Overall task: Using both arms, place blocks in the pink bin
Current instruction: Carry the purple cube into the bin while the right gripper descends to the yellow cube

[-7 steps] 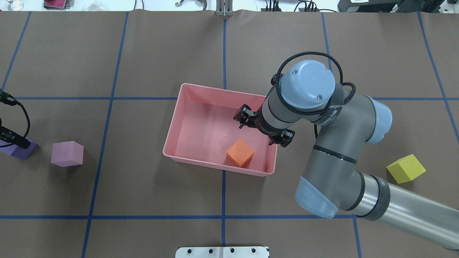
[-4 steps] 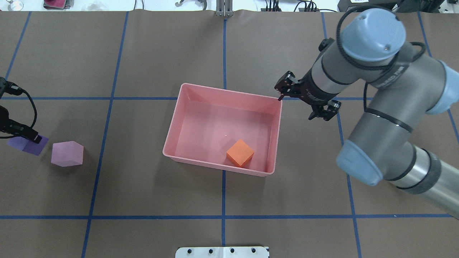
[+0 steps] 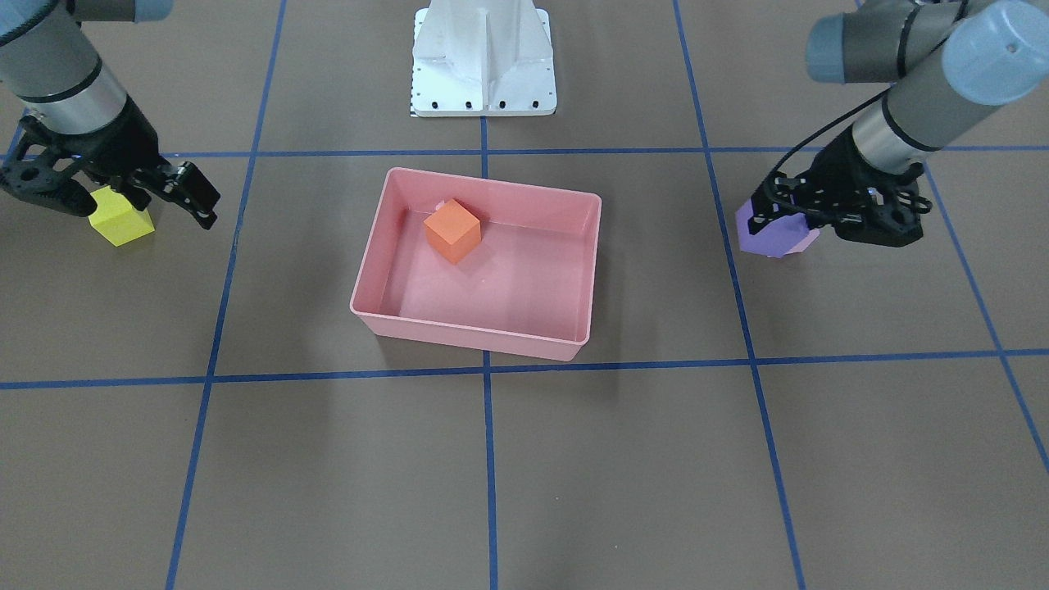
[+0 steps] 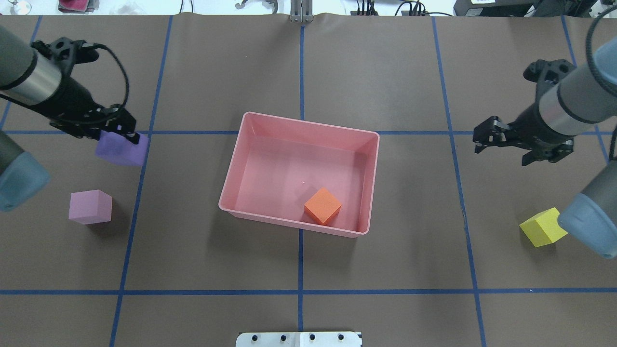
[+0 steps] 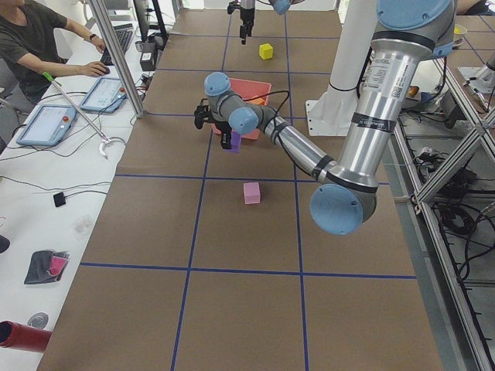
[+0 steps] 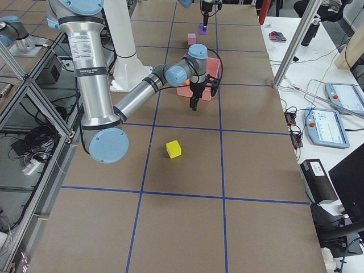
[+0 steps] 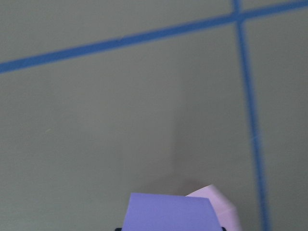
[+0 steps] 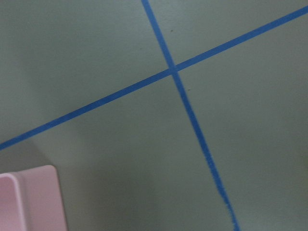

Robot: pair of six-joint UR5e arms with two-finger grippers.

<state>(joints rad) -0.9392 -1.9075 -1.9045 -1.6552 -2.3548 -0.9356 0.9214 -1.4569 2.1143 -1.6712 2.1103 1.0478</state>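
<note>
A brown table (image 4: 299,72) marked with a blue tape grid is carrying everything. The right arm (image 4: 573,106) is reaching in from one side and the left arm (image 4: 29,82) from the other. Both are standing clear of the pink bin (image 4: 308,124), which is sitting at the centre.

The orange block (image 4: 322,206) is already lying inside the bin, near the wall closest to the robot. The purple block (image 4: 120,149) is hanging off the table, pinched in the left gripper (image 4: 118,132), well to the bin's left. The pink-lilac block (image 4: 90,207) is resting on the table nearer the robot than the purple one. The yellow block (image 4: 542,227) is resting on the far right, turned at an angle to the grid.

The right gripper (image 4: 511,142) is hovering with its fingers spread and nothing between them. It is raised above the table and apart from the yellow block.

The matte cubes are looking light and foam-like, so they are probably slightly yielding and not slippery. A modest squeeze on two opposite flat faces, near mid-height, should be enough. For the yellow cube, the wrist will likely need to be turned to match its angle, so the fingers are not closing on corners.
</note>
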